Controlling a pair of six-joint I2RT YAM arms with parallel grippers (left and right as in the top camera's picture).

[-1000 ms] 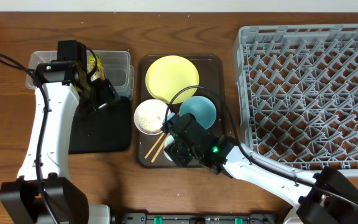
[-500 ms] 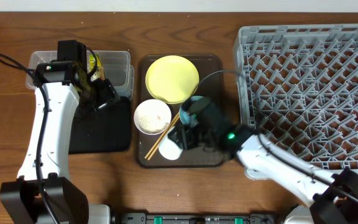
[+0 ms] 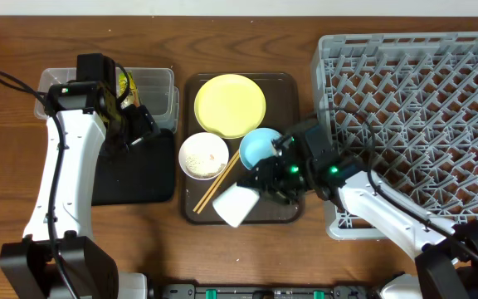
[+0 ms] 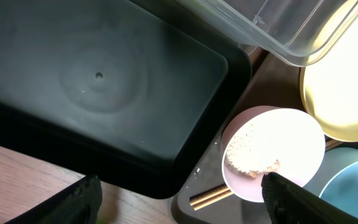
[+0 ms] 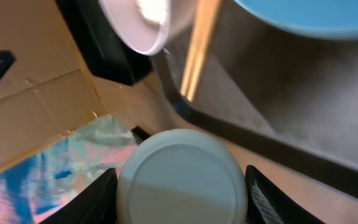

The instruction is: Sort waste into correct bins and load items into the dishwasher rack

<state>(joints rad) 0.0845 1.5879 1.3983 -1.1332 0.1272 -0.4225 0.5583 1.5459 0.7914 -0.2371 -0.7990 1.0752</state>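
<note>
Right gripper [image 5: 180, 186] clamped on the small white cup [image 3: 236, 205], one finger on each side, cup held over the front edge of the brown serving tray [image 3: 279, 85] with its base facing the wrist camera. Left gripper [image 4: 179, 194] spread wide with nothing in it, hovering over the black tray [image 4: 98, 93] beside the clear tub [image 3: 152, 81], green-and-yellow wrapper [image 3: 124, 83] inside the tub. Yellow plate [image 3: 230, 105], blue bowl [image 3: 260, 145], pink bowl [image 3: 202, 155] with rice crumbs [image 4: 250, 152] and chopsticks [image 3: 214, 187] sit on the serving tray, grey rack [image 3: 405, 100] just right of it.
</note>
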